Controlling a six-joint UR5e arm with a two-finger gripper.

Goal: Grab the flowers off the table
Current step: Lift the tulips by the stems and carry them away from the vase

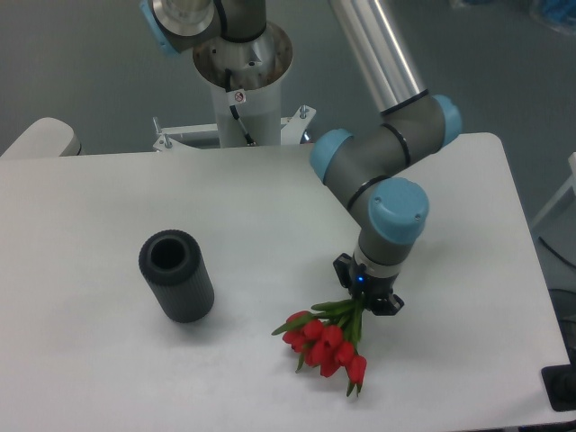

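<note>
The flowers [327, 344], a small bunch of red closed tulips with green stems, hang from my gripper [366, 300] near the front of the white table [108, 360]. The gripper is shut on the stem ends, and the red buds point down and to the left. The buds are close over the table surface; I cannot tell whether they touch it. The pale band on the stems is hidden by the fingers.
A dark grey ribbed cylinder [175, 275] stands on the table to the left of the flowers, open end up. The arm's base column [241, 81] is behind the table's far edge. The table's right edge is close to the arm.
</note>
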